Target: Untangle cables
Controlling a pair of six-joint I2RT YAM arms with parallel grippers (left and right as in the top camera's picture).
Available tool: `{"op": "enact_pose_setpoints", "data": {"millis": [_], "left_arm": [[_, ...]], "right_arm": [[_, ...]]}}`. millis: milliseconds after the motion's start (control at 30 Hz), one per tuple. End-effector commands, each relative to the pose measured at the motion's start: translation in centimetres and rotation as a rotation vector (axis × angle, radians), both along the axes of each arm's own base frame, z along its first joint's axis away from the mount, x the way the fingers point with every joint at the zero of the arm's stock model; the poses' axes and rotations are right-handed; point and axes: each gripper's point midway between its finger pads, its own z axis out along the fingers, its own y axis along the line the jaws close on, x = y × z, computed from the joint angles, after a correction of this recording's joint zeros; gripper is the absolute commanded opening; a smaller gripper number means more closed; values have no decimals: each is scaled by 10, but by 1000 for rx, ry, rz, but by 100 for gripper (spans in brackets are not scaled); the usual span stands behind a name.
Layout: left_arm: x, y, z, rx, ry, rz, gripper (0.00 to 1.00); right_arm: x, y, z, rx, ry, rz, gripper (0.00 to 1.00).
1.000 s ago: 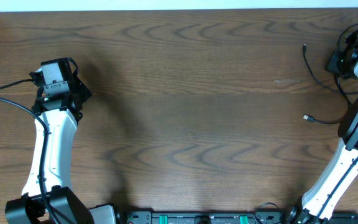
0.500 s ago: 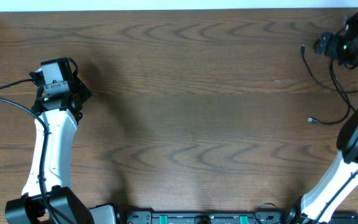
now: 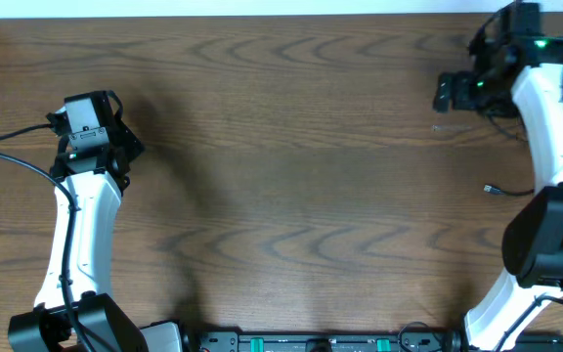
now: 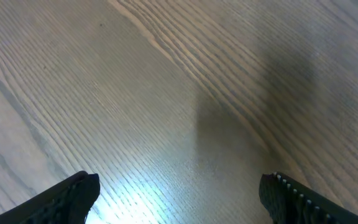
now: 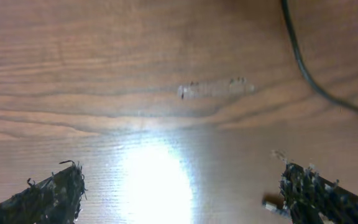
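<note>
Your right gripper (image 3: 444, 94) has swung away from the table's (image 3: 291, 147) far right edge, where it sat a second ago. It now hangs further in, at about 2 o'clock on the overhead view, with its fingers aimed toward 9 o'clock. Its jaws, which were pinched together then, now stand wide apart. In the right wrist view there is bare wood, a pale scuff (image 5: 216, 89) and, right by the right finger, a cable's plug end between them, and they hold nothing.

The black cable (image 5: 300, 56) lies on the wood at about 1 o'clock in that wrist view, clear of both fingers. From overhead you see one small plug end (image 3: 490, 189) at roughly 3 o'clock on the table, just in from the right arm, and it has slid slightly toward the edge since the earlier frame. The cable's other end, which showed near the top right before, is now hidden under the arm.

Your left gripper (image 4: 179, 186) has not moved. It sits at 9 o'clock with its fingers spread over empty wood.
</note>
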Motion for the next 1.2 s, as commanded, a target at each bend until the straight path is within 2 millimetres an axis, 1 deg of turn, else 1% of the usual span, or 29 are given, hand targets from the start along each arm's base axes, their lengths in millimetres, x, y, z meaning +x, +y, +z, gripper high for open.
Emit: {"op": "enact_pose_setpoints", "data": {"millis": [0,33,67,133,267,333,367,433,600,733,933,967,1167], "left_arm": [[2,7,7,21,-14,24,87],[2,7,7,21,-14,24,87],[2,7,7,21,-14,24,87],[2,7,7,21,-14,24,87],[2,7,7,21,-14,24,87],[2,7,7,21,-14,24,87],[2,7,7,21,-14,24,87],[2,7,7,21,-14,24,87],[2,7,7,21,-14,24,87],[2,7,7,21,-14,24,87],[2,7,7,21,-14,24,87],[2,7,7,21,-14,24,87],[2,7,7,21,-14,24,87]], "right_arm": [[-10,-4,-15,-137,51,-135,99],[-16,-4,-22,-155,69,-170,99],[-26,0,-33,-152,105,-195,99],[-42,1,-48,-154,163,-225,99],[-84,0,-77,-170,307,-295,99],[-97,-3,-89,-186,342,-340,99],[-101,-5,-92,-195,349,-351,99],[-111,-13,-102,-232,360,-416,99],[-118,-24,-125,-212,338,-552,99],[-124,-29,-141,-162,340,-597,99],[-143,-43,-162,-120,368,-667,99],[-147,-47,-167,-113,367,-686,99],[-151,-63,-179,-97,339,-743,99]]}}
